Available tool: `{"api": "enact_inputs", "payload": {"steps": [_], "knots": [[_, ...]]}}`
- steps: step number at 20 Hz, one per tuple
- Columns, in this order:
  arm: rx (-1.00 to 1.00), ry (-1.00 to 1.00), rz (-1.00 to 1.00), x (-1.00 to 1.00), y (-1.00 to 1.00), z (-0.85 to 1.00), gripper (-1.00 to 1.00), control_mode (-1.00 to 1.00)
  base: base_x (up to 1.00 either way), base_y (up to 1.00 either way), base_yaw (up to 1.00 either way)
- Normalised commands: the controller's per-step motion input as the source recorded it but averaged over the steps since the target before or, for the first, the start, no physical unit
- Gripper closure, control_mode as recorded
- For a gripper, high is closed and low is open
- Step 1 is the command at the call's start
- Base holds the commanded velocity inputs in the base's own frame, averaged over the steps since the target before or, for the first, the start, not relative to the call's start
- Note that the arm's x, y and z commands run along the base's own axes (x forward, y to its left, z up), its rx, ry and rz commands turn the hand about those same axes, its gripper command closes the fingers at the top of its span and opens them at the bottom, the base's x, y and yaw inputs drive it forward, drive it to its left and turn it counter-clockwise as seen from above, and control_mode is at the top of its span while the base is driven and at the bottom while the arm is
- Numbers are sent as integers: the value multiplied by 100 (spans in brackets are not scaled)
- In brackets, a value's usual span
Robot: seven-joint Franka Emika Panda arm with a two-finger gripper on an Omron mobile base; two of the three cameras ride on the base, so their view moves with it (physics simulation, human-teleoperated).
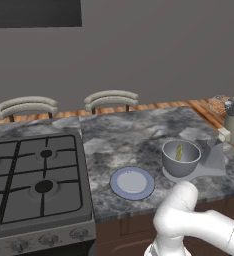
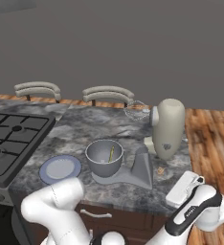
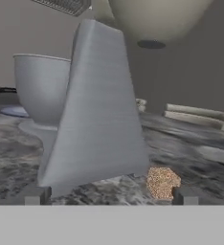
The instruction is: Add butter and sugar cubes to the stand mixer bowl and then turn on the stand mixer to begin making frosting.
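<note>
Yellow butter (image 1: 179, 152), grey bowl (image 1: 181, 160), blue-rimmed plate (image 1: 132, 182)

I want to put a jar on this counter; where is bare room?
Free: the counter behind the plate and stand mixer bowl, toward the chairs; also between stove and plate. Crowded: the right end around the stand mixer.

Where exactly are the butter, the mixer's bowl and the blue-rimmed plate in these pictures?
butter (image 1: 179, 152), left base view, middle of the yellow stick leaning inside the bowl.
stand mixer bowl (image 2: 103, 165), right base view, outer grey wall below the rim.
plate (image 1: 120, 190), left base view, blue rim at its near left.
</note>
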Motion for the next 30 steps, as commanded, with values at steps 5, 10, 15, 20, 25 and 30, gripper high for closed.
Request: {"api": "enact_inputs", "payload": {"steps": [5,10,15,20,25,30], "knots": [[3,3,2,42,-3,-14,-100,-100,0,0,0],[0,5,4,31,1,-12,-100,-100,0,0,0],[0,5,6,25,3,-16,-100,-100,0,0,0],[0,5,5,19,8,-16,-100,-100,0,0,0],[0,4,4,11,9,-22,-100,-100,0,0,0],[0,4,4,0,27,-24,-100,-100,0,0,0]]}}
